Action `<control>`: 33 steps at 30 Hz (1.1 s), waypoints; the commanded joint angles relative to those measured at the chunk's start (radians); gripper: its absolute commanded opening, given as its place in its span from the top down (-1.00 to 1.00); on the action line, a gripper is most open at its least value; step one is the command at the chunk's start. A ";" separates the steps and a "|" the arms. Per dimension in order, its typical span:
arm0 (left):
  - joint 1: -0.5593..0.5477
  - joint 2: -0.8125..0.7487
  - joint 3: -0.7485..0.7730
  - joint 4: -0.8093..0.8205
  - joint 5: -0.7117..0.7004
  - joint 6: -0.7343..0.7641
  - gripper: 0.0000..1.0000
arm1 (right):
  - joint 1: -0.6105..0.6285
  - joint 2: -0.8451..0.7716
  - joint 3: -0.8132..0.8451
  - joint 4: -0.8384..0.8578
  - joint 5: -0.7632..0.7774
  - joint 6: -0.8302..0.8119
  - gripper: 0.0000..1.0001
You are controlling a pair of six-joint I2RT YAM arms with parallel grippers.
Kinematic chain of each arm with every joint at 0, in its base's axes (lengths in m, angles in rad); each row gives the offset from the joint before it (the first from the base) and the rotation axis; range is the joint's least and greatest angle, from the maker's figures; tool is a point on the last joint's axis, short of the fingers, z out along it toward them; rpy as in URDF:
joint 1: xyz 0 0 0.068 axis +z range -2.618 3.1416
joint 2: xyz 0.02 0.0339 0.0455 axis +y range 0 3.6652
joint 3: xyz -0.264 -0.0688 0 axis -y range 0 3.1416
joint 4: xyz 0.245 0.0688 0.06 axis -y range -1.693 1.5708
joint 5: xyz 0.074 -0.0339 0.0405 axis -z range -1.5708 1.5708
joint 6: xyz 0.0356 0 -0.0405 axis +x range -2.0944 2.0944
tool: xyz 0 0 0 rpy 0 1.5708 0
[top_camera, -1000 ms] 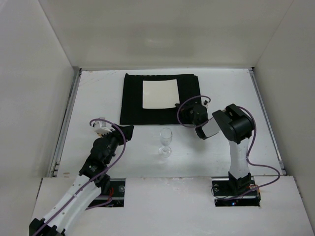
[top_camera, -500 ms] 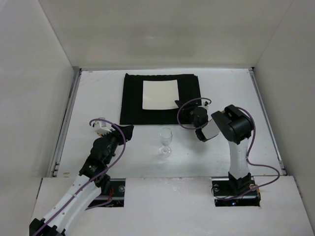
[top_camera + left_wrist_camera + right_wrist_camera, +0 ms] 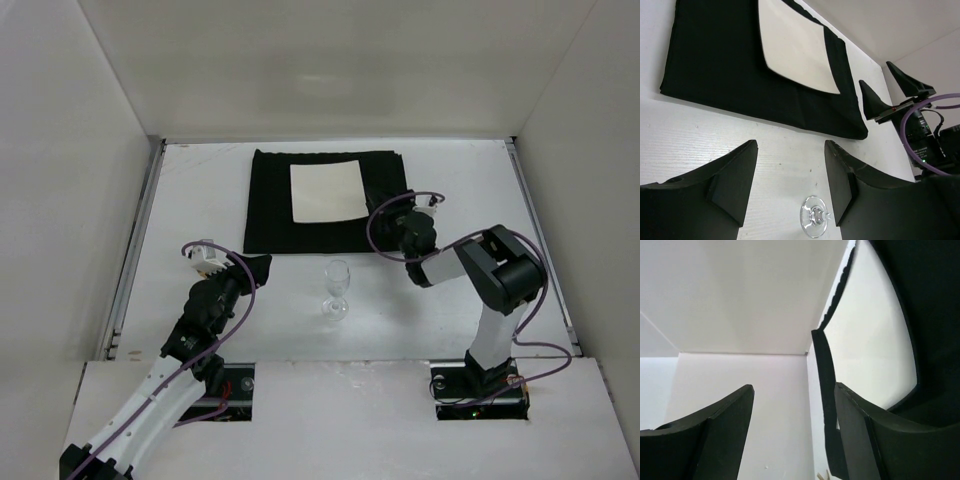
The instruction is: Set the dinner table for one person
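A black placemat (image 3: pixel 270 205) lies at the back of the dinner table (image 3: pixel 200 200), and a square white plate (image 3: pixel 325 190) rests on it. A clear wine glass (image 3: pixel 338 290) stands upright in front of the mat. My right gripper (image 3: pixel 392 212) hovers over the mat's right part, just off the plate's right edge, open and holding nothing. In the right wrist view the open gripper (image 3: pixel 794 389) has the plate (image 3: pixel 875 340) beside its right finger. My left gripper (image 3: pixel 255 265) is left of the glass, open and empty. In the left wrist view the glass base (image 3: pixel 815 217) sits near the right finger (image 3: pixel 840 180).
White walls enclose the table at the back and on both sides, with thin metal rails (image 3: pixel 135 250) along the side edges. The right arm's elbow (image 3: pixel 510 270) rises over the table's right half. Purple cables loop around both wrists.
My right gripper has opened beside the plate's near right corner and the arm has risen. The left arm and the glass have not moved.
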 commanded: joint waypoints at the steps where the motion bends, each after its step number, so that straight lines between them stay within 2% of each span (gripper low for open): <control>1: -0.005 -0.011 0.000 0.013 -0.009 0.016 -0.07 | 0.011 -0.052 -0.007 -0.032 0.028 -0.014 -0.43; 5: -0.002 -0.034 0.000 -0.006 -0.009 0.016 -0.07 | 0.011 -0.045 -0.020 -0.063 0.023 -0.005 -0.40; 8: 0.000 -0.037 -0.001 -0.007 -0.010 0.016 -0.07 | 0.015 -0.078 -0.041 -0.072 0.029 -0.021 -0.24; 10: 0.001 -0.033 -0.001 -0.007 -0.012 0.016 -0.07 | 0.015 -0.143 -0.050 -0.124 0.036 -0.056 -0.03; 12: 0.000 -0.031 0.000 -0.007 -0.015 0.016 -0.07 | 0.015 -0.227 -0.050 -0.220 0.048 -0.118 0.23; 13: 0.000 -0.031 0.000 -0.007 -0.018 0.016 -0.07 | 0.018 -0.300 -0.043 -0.315 0.060 -0.176 0.43; 15: -0.003 -0.037 -0.001 -0.009 -0.021 0.017 -0.07 | 0.031 -0.441 -0.020 -0.517 0.100 -0.296 0.70; 17: -0.005 -0.043 -0.003 -0.012 -0.021 0.019 -0.05 | 0.048 -0.572 0.021 -0.716 0.140 -0.410 0.78; 19: -0.008 -0.046 -0.003 -0.013 -0.021 0.022 0.03 | 0.073 -0.702 0.122 -0.980 0.174 -0.581 0.80; 21: -0.010 -0.039 -0.001 -0.015 -0.021 0.026 0.22 | 0.117 -0.784 0.263 -1.256 0.204 -0.724 0.79; 24: -0.013 -0.028 0.008 -0.025 -0.022 0.032 0.55 | 0.226 -0.815 0.509 -1.634 0.250 -0.862 0.69; 26: -0.014 -0.030 0.011 -0.039 -0.033 0.037 0.65 | 0.321 -0.786 0.658 -1.830 0.282 -0.906 0.60; 29: -0.023 -0.036 0.011 -0.044 -0.038 0.039 0.67 | 0.465 -0.700 0.839 -2.044 0.344 -0.932 0.37; 33: -0.026 -0.042 0.006 -0.044 -0.042 0.039 0.61 | 0.577 -0.560 0.989 -2.210 0.336 -0.950 0.13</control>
